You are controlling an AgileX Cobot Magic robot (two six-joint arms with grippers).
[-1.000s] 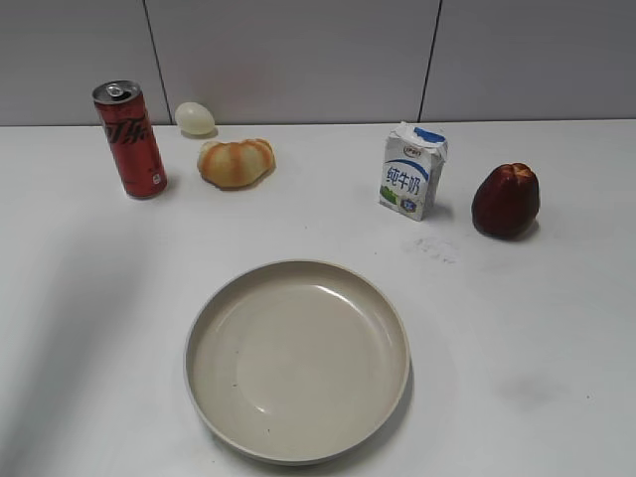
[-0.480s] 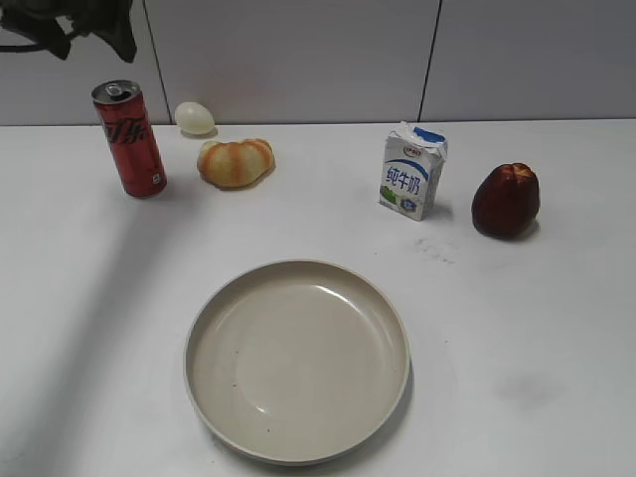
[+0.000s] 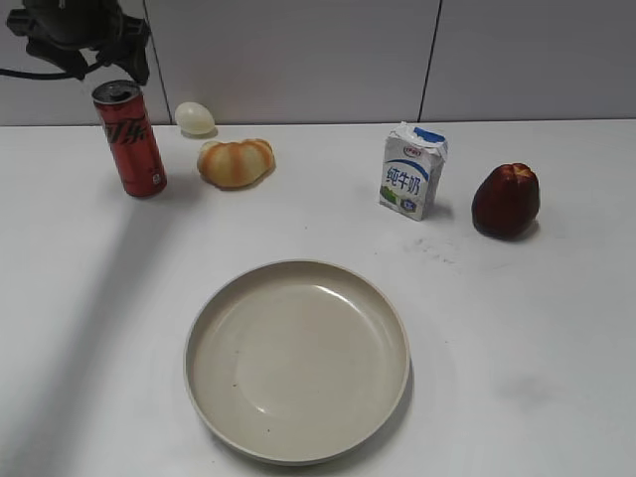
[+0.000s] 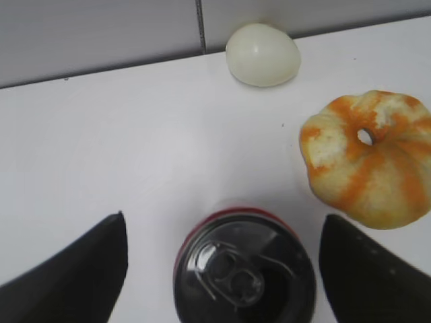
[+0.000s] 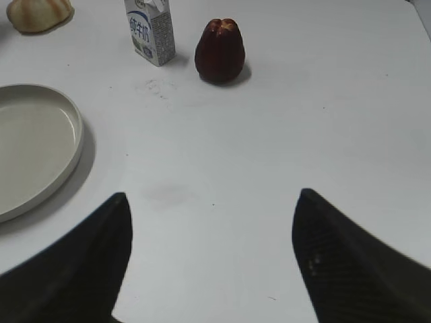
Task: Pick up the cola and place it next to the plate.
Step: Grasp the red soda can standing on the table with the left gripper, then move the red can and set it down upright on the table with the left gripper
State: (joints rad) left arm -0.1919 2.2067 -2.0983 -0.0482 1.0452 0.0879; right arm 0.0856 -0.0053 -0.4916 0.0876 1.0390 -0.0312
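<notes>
The cola (image 3: pixel 129 139) is a tall red can standing upright at the far left of the white table. My left gripper (image 3: pixel 84 45) hovers just above and behind its top. In the left wrist view the can's silver top (image 4: pixel 244 270) lies between the open jaws (image 4: pixel 225 232), with a gap on each side. The beige plate (image 3: pixel 297 360) sits at the front middle, and its rim shows in the right wrist view (image 5: pixel 67 121). My right gripper (image 5: pixel 212 208) is open and empty over bare table right of the plate.
A pale egg (image 3: pixel 195 118) and an orange-striped bun (image 3: pixel 236 162) lie just right of the cola. A white-and-blue milk carton (image 3: pixel 412 171) and a dark red fruit (image 3: pixel 506 200) stand at the back right. A tiled wall rises behind the table.
The left gripper has come into the exterior view from the top left and moved down toward the cola's top. The cola and the other things have not moved.
</notes>
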